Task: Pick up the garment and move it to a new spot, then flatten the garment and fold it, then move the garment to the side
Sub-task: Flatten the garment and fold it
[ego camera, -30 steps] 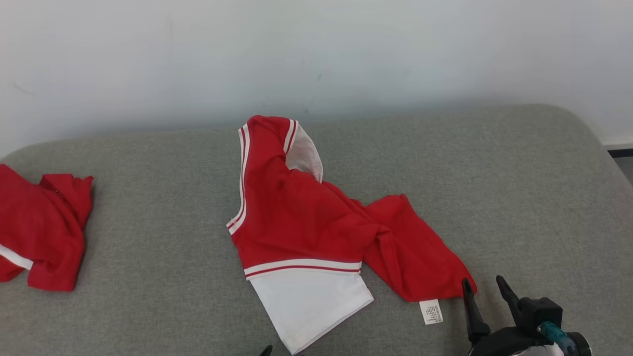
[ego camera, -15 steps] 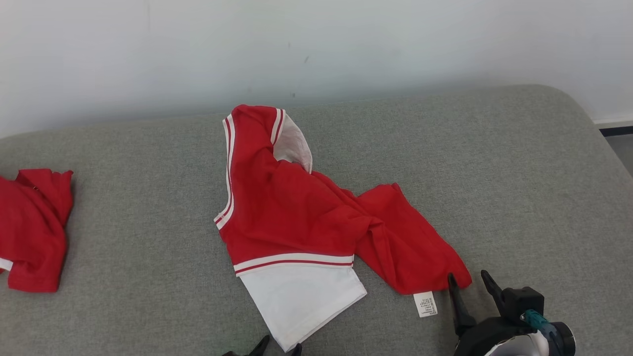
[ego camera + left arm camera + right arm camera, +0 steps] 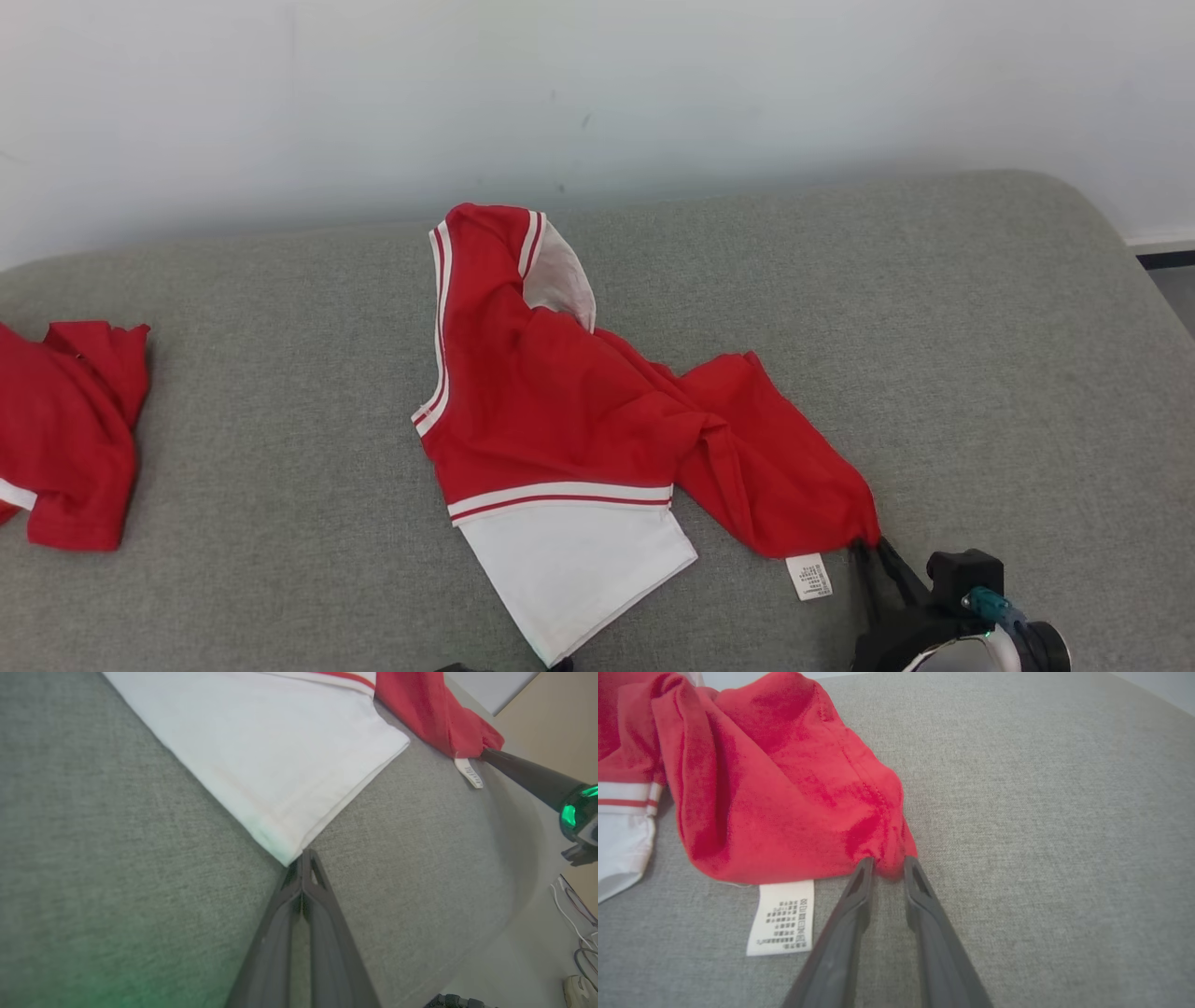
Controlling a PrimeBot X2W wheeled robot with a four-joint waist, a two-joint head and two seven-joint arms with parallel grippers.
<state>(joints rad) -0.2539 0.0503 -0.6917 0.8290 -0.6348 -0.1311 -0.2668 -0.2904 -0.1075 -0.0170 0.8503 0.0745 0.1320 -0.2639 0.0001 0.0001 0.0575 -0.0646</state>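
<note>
Right gripper (image 3: 888,867) pinches the red near-right corner of the garment (image 3: 560,411), which lies crumpled mid-way across the grey cushion (image 3: 980,327), while the left gripper (image 3: 302,858) sits closed at its white near corner, catch unclear: pickup step, which next probably calls for lifting both corners together.

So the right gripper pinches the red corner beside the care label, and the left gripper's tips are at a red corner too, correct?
No: the left wrist view shows the left gripper at a white corner of the garment, not red. The right gripper does pinch the red corner beside the care label.
</note>
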